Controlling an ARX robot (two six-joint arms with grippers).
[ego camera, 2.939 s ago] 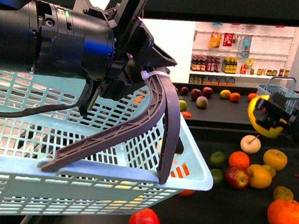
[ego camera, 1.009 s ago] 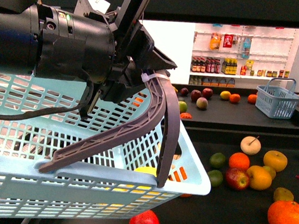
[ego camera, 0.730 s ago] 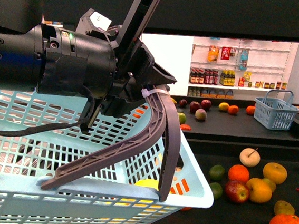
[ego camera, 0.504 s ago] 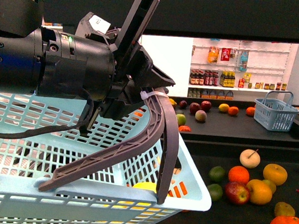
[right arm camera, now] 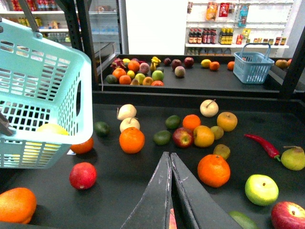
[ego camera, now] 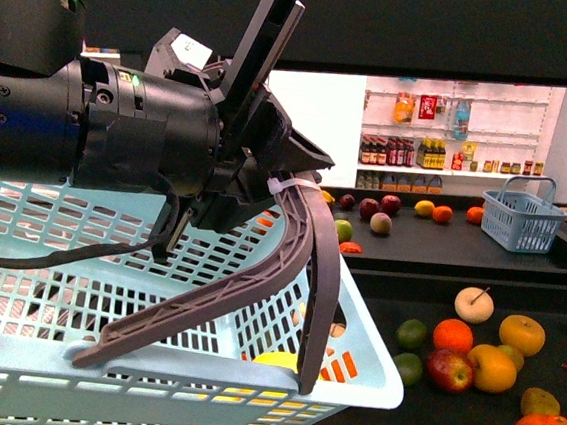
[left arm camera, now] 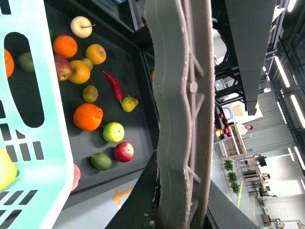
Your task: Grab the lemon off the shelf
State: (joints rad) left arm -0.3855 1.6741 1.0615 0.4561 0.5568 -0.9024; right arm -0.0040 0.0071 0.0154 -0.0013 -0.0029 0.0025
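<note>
Plainly, no writing can be read: the white sticker (ego camera: pixel 187 48) on the left arm above the light blue basket (right arm camera: pixel 86 90) shows nothing legible. The labels of the bottles (ego camera: pixel 432 149) on the white shelves far beyond the basket are too small to make out. The lemon (right arm camera: pixel 50 129) lies inside the basket, low against its slotted wall. It shows through the slots only in part, as a bright yellow, smooth, rounded patch, and its tip is hidden. The left gripper (ego camera: pixel 272 176) has its jaws clenched on the basket's grey handle (ego camera: pixel 305 255), holding the basket up over the shelf (right arm camera: pixel 143 181). The right gripper (right arm camera: pixel 170 157) hangs beside the basket over the shelf's dark tray, its jaws pressed together with nothing between them. Loose fruit (right arm camera: pixel 132 139) lies scattered on the tray beside and under the basket.
</note>
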